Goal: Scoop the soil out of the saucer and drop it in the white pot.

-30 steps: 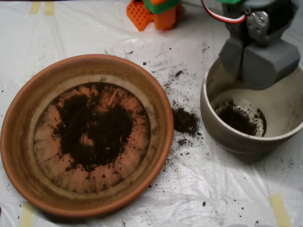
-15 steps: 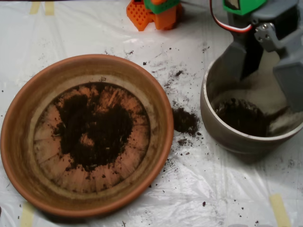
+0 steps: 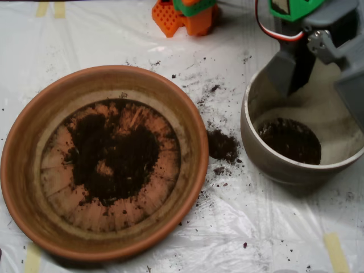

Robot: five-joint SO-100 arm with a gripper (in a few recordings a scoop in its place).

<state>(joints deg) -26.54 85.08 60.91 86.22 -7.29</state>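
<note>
Over white pot point(image 3: 284, 165), gripper point(image 3: 327, 74) hangs with halves spread wide, nothing left in it; dark soil point(image 3: 291, 140) sits on pot bottom. I judge drop done here. More soil point(image 3: 114, 156) lies in saucer point(image 3: 23, 170); small spill point(image 3: 222, 145) on table point(image 3: 273, 227) between the two. My plan: lift clear of pot rim before swinging across, enter saucer low and flat, close slowly so clumps don't squeeze out
</note>
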